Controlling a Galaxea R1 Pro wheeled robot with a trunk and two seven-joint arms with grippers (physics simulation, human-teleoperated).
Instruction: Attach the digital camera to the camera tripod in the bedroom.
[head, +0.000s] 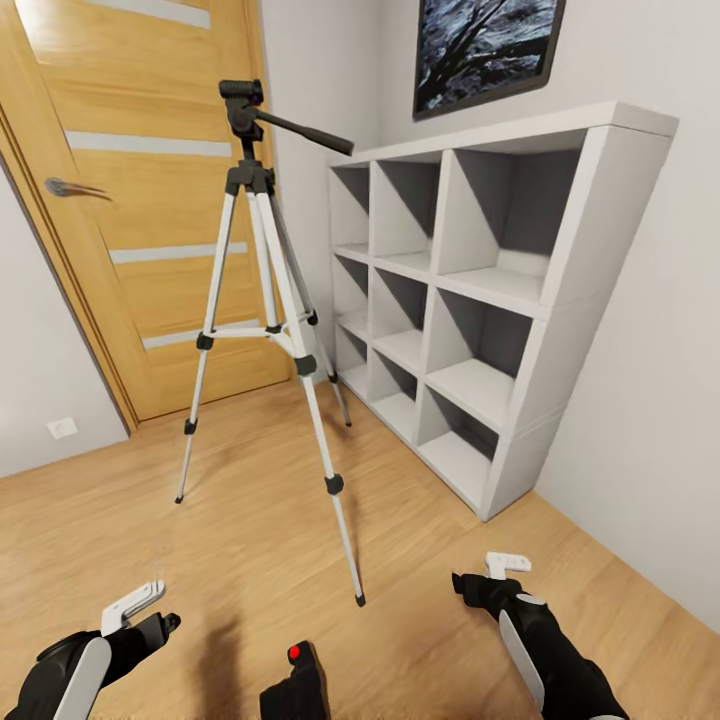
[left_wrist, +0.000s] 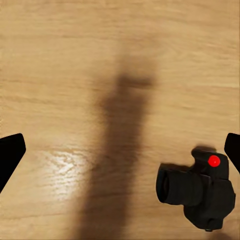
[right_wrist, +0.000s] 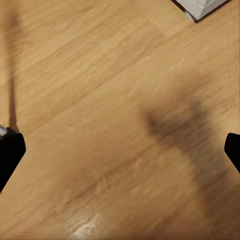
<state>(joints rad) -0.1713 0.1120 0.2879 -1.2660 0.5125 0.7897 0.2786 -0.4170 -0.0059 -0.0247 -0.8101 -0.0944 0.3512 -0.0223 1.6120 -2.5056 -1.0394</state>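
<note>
Camera work has not yet reached the grasp: the digital camera (head: 297, 683) is seen lying on the wood floor (head: 250, 520) at the 6 o'clock edge of the head view, red button up, untouched by either hand. In the left wrist view the digital camera (left_wrist: 197, 189) is found toward 4 o'clock, off the line between the fingertips rather than between them. The left hand (head: 150, 612) is held at about 9 o'clock from the camera, near but apart, fingers spread and empty. The right hand (head: 490, 578) is placed at about 2 o'clock from it, likewise spread and holding nothing, above bare floor.

The camera tripod (head: 268, 320) is stood at 12 o'clock from the camera, its nearest foot close by, with the white cube shelf (head: 500, 300) at 2 o'clock and the wooden door (head: 150, 200) behind.

Two risks are judged likely. If the left hand is lowered as aligned, one finger could strike the camera body and push it aside. A wide reach could also clip the nearest tripod leg and tip the stand.
</note>
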